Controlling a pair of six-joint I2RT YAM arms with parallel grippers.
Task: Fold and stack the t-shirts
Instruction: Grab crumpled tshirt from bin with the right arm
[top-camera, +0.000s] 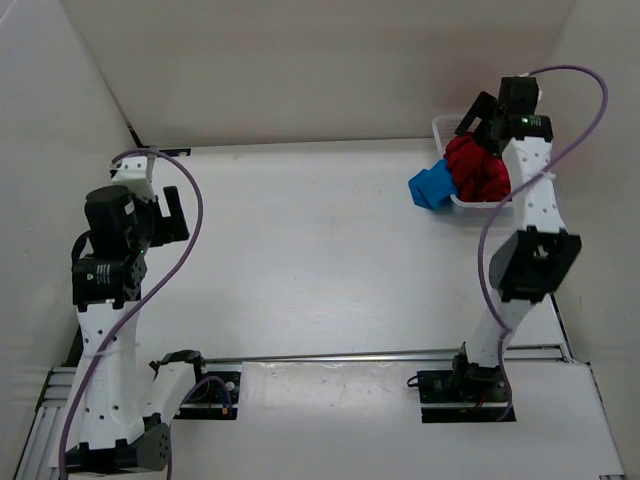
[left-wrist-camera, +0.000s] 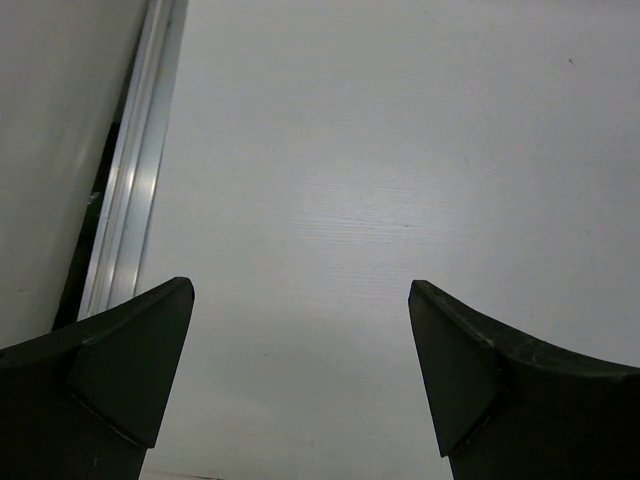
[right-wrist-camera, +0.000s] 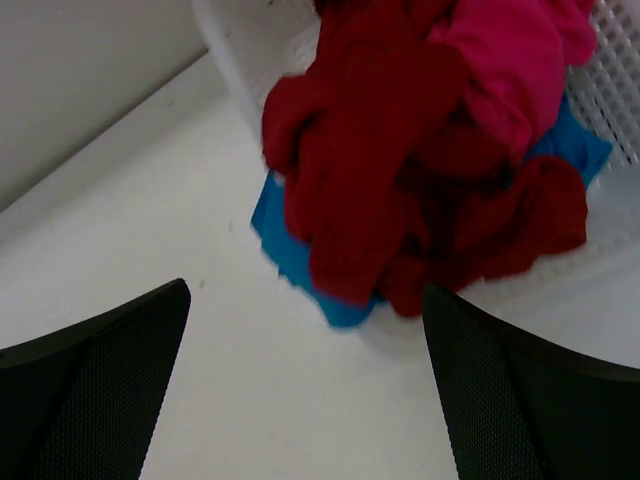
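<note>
The right end effector (right-wrist-camera: 303, 300), jaws apart, hovers at the basket (top-camera: 440, 125), seemingly to pluck the heaped red shirt (right-wrist-camera: 370, 150), while the left end effector (left-wrist-camera: 300, 290), also apart, hangs over the tabletop (top-camera: 320, 260).

White all round here: a plain back wall (top-camera: 320, 70) closes the far side, a left panel (top-camera: 50, 120) slants up on one flank and a right panel (top-camera: 605, 120) on the other. The tabletop (top-camera: 320, 260) is pale and matte, evenly lit, with only soft shadows. A metal rail (top-camera: 350, 356) crosses its near edge. In the left wrist view an aluminium rail (left-wrist-camera: 140, 180) runs between tabletop and wall.
</note>
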